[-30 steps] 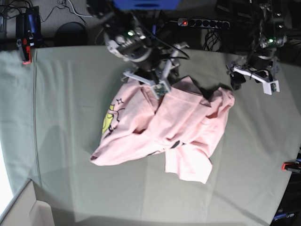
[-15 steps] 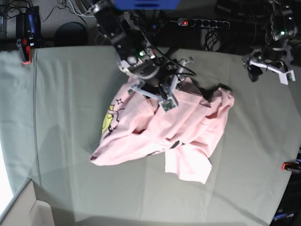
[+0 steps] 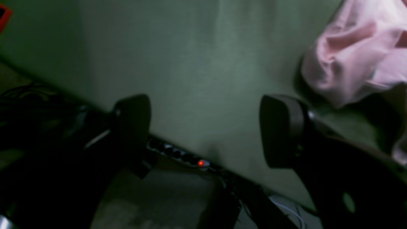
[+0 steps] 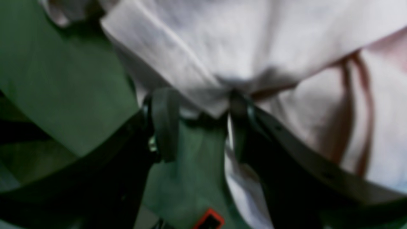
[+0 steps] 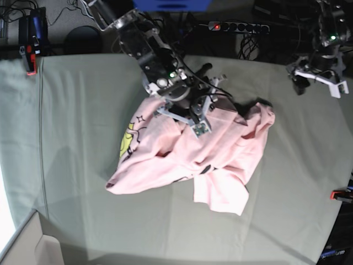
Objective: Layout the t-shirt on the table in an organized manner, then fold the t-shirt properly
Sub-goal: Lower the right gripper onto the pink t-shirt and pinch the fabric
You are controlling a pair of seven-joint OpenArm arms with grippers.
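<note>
The pale pink t-shirt point(image 5: 187, 154) lies crumpled in the middle of the grey-green table point(image 5: 83, 138), with a yellow-green print point(image 5: 127, 141) at its left. My right gripper point(image 5: 200, 126) is down on the shirt's upper middle. In the right wrist view this gripper point(image 4: 202, 125) has its fingers point(image 4: 163, 124) apart, with a folded shirt edge point(image 4: 203, 101) between them. My left gripper point(image 5: 318, 81) hangs open and empty over the table's back right corner, away from the shirt. In the left wrist view the left gripper point(image 3: 206, 127) is wide open, with the shirt point(image 3: 349, 57) at the upper right.
A black power strip point(image 5: 237, 26) with a red light lies behind the table's back edge, seen too in the left wrist view point(image 3: 178, 156). Red clamps sit at the back left point(image 5: 30, 61) and right edge point(image 5: 339, 194). A cardboard box point(image 5: 22, 245) stands at the front left corner.
My right arm has reached further right and forward over the shirt, its gripper now lower on the fabric. My left gripper rose and pulled back to the back right corner.
</note>
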